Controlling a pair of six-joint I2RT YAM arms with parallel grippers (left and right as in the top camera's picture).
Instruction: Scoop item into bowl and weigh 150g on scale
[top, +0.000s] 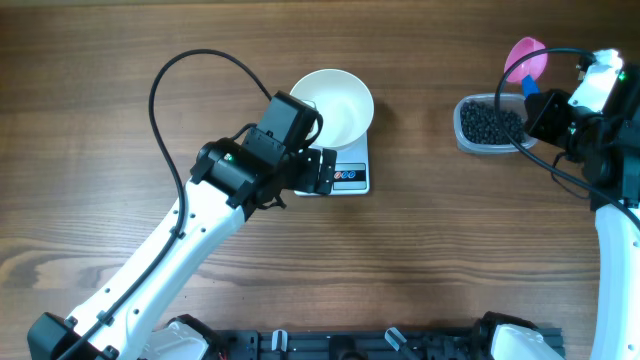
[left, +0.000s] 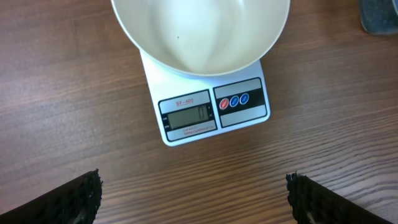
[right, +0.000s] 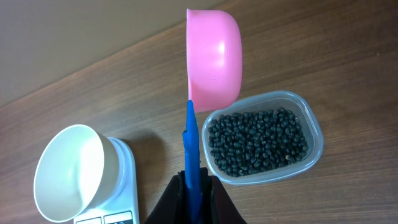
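The empty white bowl (top: 335, 105) stands on the small white scale (top: 352, 176), whose display and buttons show in the left wrist view, scale (left: 211, 109) under bowl (left: 199, 34). My left gripper (left: 194, 190) hovers open over bare wood just in front of the scale, holding nothing; overhead it is the left gripper (top: 325, 172) at the scale's left edge. The black beans (right: 258, 140) fill a clear tub (top: 478, 145). My right gripper (right: 193, 183) is shut on the blue handle (right: 191, 143) of a pink scoop (right: 214, 59), held on its side beside the tub, with no beans showing in it.
The clear tub (right: 314, 134) sits at the table's right, about a hand's width from the scale (right: 121, 186) and bowl (right: 65, 174). Black cables loop from both arms (top: 200, 225). Bare wooden tabletop lies between the scale and the tub.
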